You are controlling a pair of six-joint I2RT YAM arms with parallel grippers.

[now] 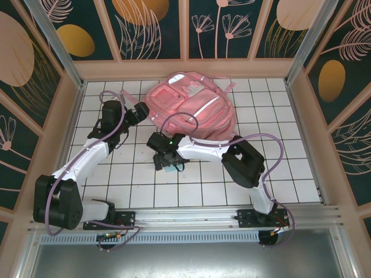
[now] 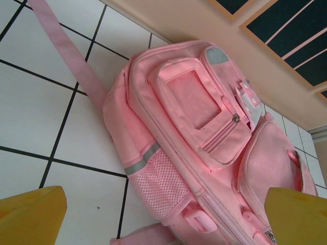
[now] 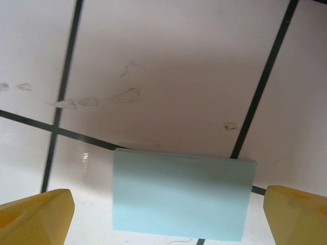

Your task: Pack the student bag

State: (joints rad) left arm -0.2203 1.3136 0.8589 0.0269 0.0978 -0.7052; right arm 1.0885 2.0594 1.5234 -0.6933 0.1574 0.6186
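The student bag (image 1: 194, 107) is a big pink backpack lying flat at the back middle of the tiled floor. In the left wrist view the bag (image 2: 204, 127) shows its front pockets, a mesh side pocket and a grey stripe. My left gripper (image 1: 141, 113) hovers by the bag's left side, open (image 2: 164, 212), with its yellow fingertips (image 2: 30, 217) apart over the bag's edge. My right gripper (image 1: 164, 157) is low over a light blue flat pad (image 3: 181, 196) in front of the bag. It is open (image 3: 168, 217), and its fingertips (image 3: 36, 217) stand clear on either side of the pad.
A pink strap (image 2: 66, 53) trails from the bag over the white tiles. Wooden walls (image 1: 185, 68) close in the floor at the back and sides. A metal rail (image 1: 191, 217) with the arm bases runs along the near edge.
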